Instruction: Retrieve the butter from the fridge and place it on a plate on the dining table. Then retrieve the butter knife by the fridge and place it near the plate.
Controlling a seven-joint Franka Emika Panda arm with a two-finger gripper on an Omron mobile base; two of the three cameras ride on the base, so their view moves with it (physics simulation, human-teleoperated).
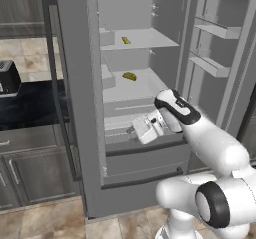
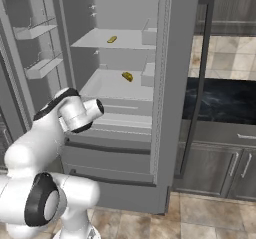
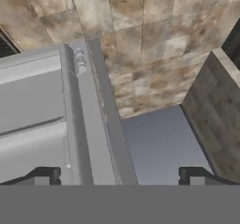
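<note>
Fridge (image 1: 80, 133) doors stand wide open, and the arm reaches toward the lower part of the open compartment. Its fingers (image 3: 121, 176) are spread as wide as they go and hold nothing; in the hand view the two dark tips sit far apart at the bottom, looking down past the grey fridge edge to the tiled floor (image 3: 140, 31) below.

Two small yellow pieces lie on the shelves well above and beyond the fingers. One, the butter, rests on the upper shelf (image 1: 150, 40), toward its middle; the other lies on the shelf beneath it, closer to the fingers but still well apart from them. From the right side the same two pieces show, the lower one (image 2: 127, 76) up and to the right of the robot's wrist.

Off to the left of the fridge a dark toaster (image 1: 8, 77) sits on the black-topped table (image 1: 35, 105) over grey cabinets.
</note>
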